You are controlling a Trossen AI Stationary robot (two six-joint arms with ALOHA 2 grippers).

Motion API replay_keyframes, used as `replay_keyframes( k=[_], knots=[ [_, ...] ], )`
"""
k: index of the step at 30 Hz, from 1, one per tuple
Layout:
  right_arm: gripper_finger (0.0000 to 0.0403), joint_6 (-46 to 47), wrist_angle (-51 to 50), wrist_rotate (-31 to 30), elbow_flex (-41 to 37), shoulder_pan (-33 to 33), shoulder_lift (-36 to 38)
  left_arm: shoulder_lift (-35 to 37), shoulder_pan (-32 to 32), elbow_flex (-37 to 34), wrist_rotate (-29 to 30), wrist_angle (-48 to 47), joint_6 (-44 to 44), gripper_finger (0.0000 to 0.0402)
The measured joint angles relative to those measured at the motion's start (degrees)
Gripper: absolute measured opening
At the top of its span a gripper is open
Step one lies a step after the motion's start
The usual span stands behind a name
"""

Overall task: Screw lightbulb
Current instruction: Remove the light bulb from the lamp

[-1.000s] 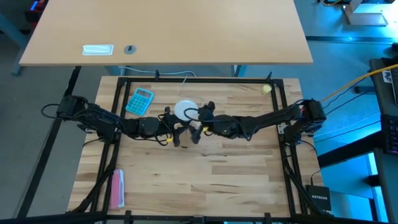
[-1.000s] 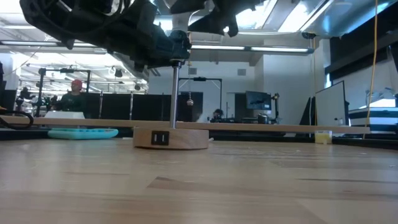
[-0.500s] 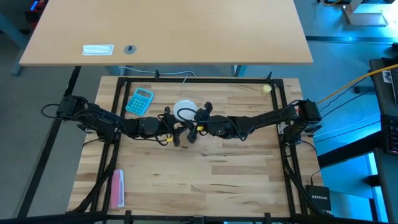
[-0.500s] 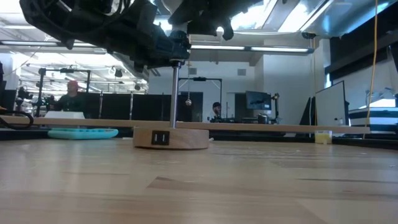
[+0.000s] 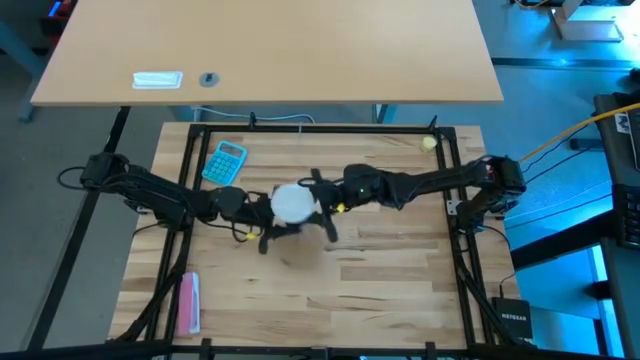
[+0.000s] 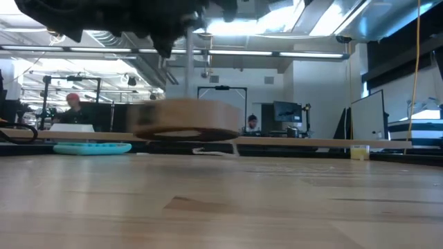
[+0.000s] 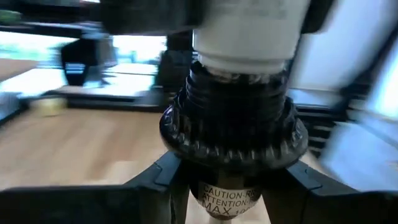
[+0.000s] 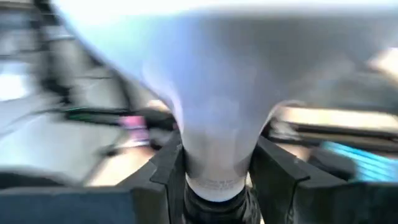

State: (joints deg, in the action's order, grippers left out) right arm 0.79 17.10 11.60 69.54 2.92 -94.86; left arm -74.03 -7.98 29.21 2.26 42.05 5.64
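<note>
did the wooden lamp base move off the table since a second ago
Yes. In the low view the wooden base now hangs tilted above the tabletop, where it sat flat before. From above, the lightbulb has shifted toward the near edge, farther from the calculator.

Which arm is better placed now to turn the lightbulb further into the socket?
Right, probably. The right gripper has its jaws around the lightbulb, while the left gripper grips the black socket, steadying it.

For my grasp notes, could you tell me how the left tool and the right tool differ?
The left tool grips the black socket; the right tool grips the lightbulb. In the high view the left tool reaches in from the left, the right tool from the right. Both are shut.
</note>
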Motion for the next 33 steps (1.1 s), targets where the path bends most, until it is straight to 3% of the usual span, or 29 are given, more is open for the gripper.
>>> replay_keyframes(
  k=[3,5,13,17,21,24,29,31,33],
  knots=[
    [0.0142,-1.0,1.0,14.0,0.0,-1.6,-0.2,0.0,-0.1,0.0,-6.9,0.6,0.6,0.0138],
    [0.0142,-2.1,1.2,18.0,0.0,-2.5,-0.3,0.1,0.0,0.0,-8.4,0.9,1.2,0.0137],
    [0.0146,-1.2,2.2,12.6,0.0,-2.5,-0.3,0.2,0.1,0.0,-5.7,1.1,0.4,0.0137],
    [0.0246,-0.8,0.7,9.5,-0.1,-2.5,0.0,0.2,0.2,0.0,-2.7,1.1,0.4,0.0137],
    [0.0343,-1.0,-5.3,1.2,-0.1,-2.5,3.0,0.2,0.1,0.0,0.8,1.0,0.6,0.0137],
    [0.0384,-1.1,-12.6,-5.5,-0.1,-2.5,6.3,0.2,0.1,0.0,4.3,0.8,0.6,0.0137],
    [0.0388,0.0,-23.3,-20.2,-0.7,-1.4,9.4,0.2,0.1,0.0,14.1,0.6,0.6,0.0137],
    [0.0379,0.4,-20.3,-26.9,-3.0,-0.1,8.9,0.2,0.1,0.0,18.5,0.5,0.3,0.0137],
    [0.037,0.5,-11.0,-30.7,-5.8,1.2,7.3,0.2,0.1,0.0,21.9,0.2,-0.2,0.0137]
  ],
)
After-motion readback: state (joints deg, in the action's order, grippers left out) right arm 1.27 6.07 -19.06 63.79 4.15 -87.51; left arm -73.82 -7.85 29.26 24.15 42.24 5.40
